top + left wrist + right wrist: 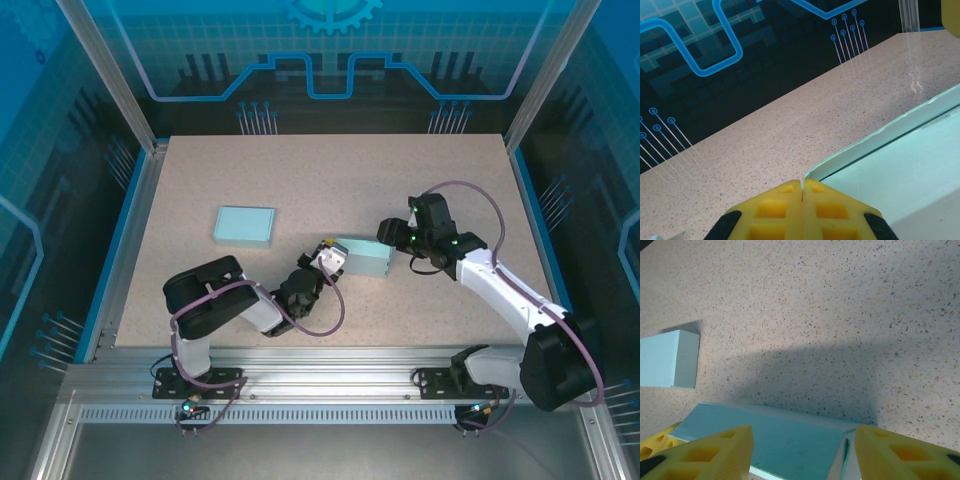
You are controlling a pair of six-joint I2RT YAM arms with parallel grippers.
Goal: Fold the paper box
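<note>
Box location: paper box [368, 260] lay near the table [450, 180] centre, a touch toward 4 o'clock, long axis running 9 to 3 o'clock.
Left gripper: left gripper [330, 257] sat at the box's 9 o'clock end. In the left wrist view the yellow fingers [782, 200] were clenched tight, and a thin box edge [880, 137] started right at their tips.
Left hold: it could not be told whether a flap was pinched between them.
Right gripper: right gripper [393, 236] was at the box's 2 o'clock corner. In the right wrist view the fingers [715, 450] stood spread on either side of the box top [790, 437], with no clear contact, so it looked released.
Other item: second teal box [245, 225] lay well apart at 10 o'clock from the paper box, untouched.
Weight: likely very light, so it would slide on the table under any push.
Stiffness: thin card, stiff along the creases and bendy across the panels. It would crush or dent if squeezed hard.
Surface: smooth matte face, probably slick against the pads.
Where to hold: best pinched on a flap edge or at an end wall near a crease, while the other arm braced the opposite end.
Hidden: the box's underside was out of sight.
Cut off: both wrist views cropped the box.
Hard to make out: which flaps were already tucked and how far the fold had got.
</note>
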